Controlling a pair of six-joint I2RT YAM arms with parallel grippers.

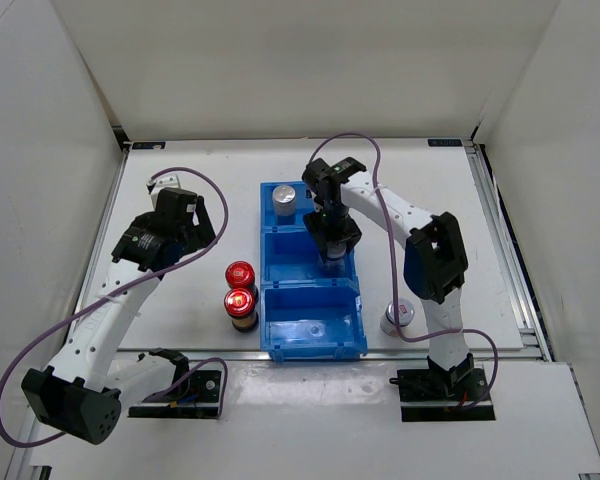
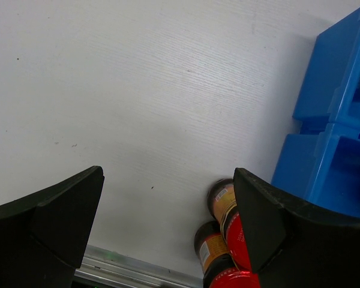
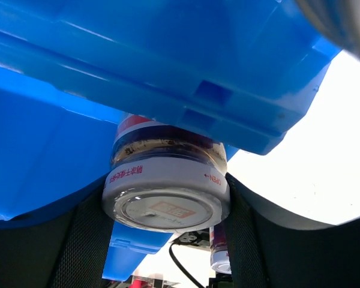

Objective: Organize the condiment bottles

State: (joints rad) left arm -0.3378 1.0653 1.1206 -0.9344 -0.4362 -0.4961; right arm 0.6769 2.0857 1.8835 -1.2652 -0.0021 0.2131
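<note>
right gripper [image 1: 332,245] is clamping the white-capped bottle [image 3: 166,198] upright in blue bin's [image 1: 310,325] middle compartment, likely sorting by cap | left gripper [image 2: 168,173] is hanging wide apart, holding nothing, beside red-capped bottles [image 1: 239,273] on table

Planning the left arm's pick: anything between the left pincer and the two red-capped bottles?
Nothing visible. The left pincer hangs open over the table; the red-capped bottles stand beside the blue bin, only table between.
</note>
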